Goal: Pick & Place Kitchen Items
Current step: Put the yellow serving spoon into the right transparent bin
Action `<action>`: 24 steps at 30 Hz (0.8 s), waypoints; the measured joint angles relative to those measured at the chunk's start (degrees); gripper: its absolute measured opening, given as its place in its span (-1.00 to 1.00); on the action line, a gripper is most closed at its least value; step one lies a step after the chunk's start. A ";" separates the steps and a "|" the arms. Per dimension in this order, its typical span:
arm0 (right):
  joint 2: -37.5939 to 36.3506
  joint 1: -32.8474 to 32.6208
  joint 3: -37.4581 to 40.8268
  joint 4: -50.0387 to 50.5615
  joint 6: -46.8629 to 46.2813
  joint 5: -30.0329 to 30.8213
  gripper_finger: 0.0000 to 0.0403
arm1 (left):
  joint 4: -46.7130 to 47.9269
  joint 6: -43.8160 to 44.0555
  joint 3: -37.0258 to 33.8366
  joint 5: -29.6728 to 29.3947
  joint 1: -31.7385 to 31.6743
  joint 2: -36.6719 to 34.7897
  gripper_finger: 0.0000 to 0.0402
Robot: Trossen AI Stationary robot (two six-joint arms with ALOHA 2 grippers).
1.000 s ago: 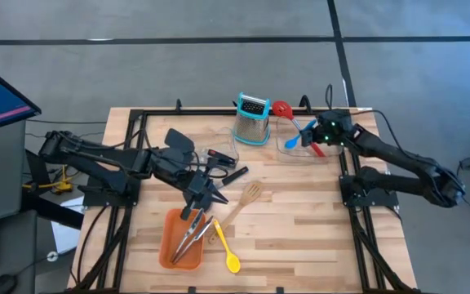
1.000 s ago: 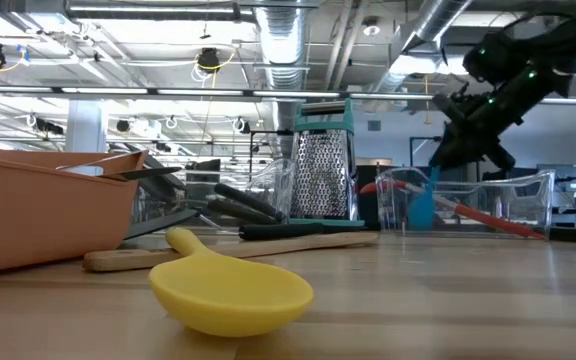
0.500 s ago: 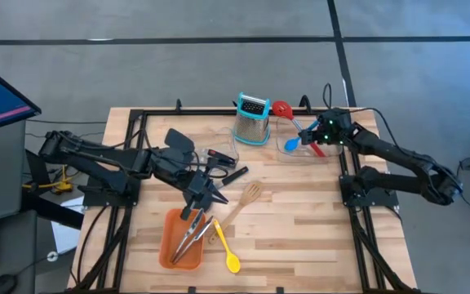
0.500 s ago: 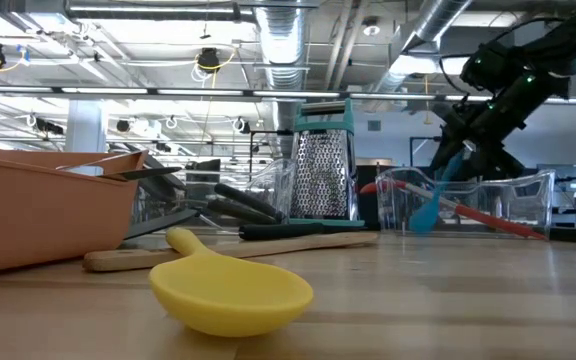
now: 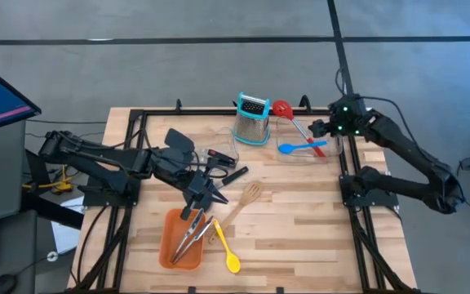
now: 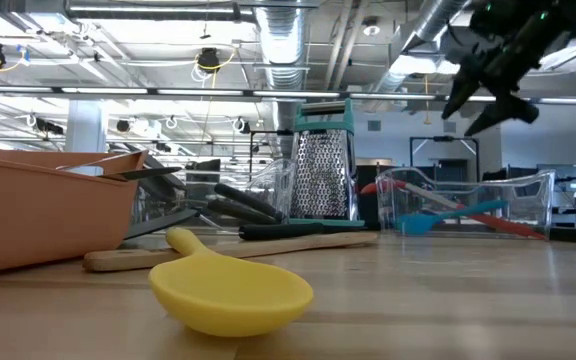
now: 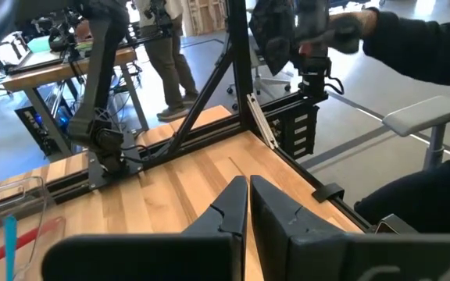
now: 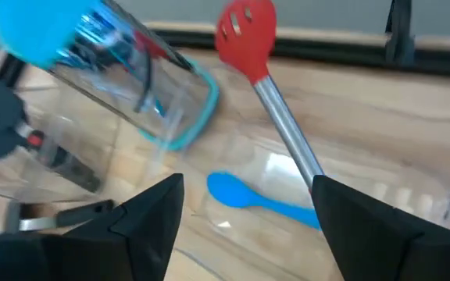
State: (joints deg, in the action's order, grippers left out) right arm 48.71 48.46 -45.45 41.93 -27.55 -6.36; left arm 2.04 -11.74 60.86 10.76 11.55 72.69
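Note:
The blue spoon [image 8: 256, 199] lies flat inside the clear bin [image 5: 307, 155] at the far right, beside the red slotted spoon [image 8: 244, 31], whose handle rests in the bin with its head over the rim. My right gripper [image 8: 248, 187] hangs open above them, holding nothing, and shows high over the bin in the low view [image 6: 488, 92]. My left gripper [image 5: 213, 196] stands shut near mid-table, just beyond the orange tray [image 5: 170, 245], which holds the steel tongs [image 5: 192, 235]. The yellow spoon [image 5: 228, 251] and the wooden slotted spatula [image 5: 243, 204] lie on the table.
A steel grater [image 5: 252, 119] with teal trim stands at the far middle, left of the bin. Black utensils [image 5: 219, 163] lie around the left arm. A black frame [image 5: 345, 163] edges the table. People and chairs [image 7: 412, 47] are in the room beyond.
My right gripper has opened and let go of the blue spoon, then risen and drawn back toward the table's right edge. The spoon, held upright in the bin a second ago, has tipped over and now lies flat on the bin's floor.

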 joint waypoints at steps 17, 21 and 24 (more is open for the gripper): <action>-17.07 -15.60 -2.36 1.40 4.40 0.27 -0.14 | 0.11 0.19 0.00 0.00 0.02 0.00 -0.98; -20.70 -21.08 -1.39 0.62 1.75 0.24 -0.53 | 0.11 0.19 0.00 0.00 0.02 0.00 -0.98; -22.90 -26.00 1.42 -4.57 1.06 0.24 -0.75 | 0.11 0.19 0.00 0.01 0.02 0.00 -0.98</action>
State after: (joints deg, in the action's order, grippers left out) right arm 25.81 22.46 -44.03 37.36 -26.49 -6.12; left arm 2.15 -11.55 60.86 10.77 11.57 72.69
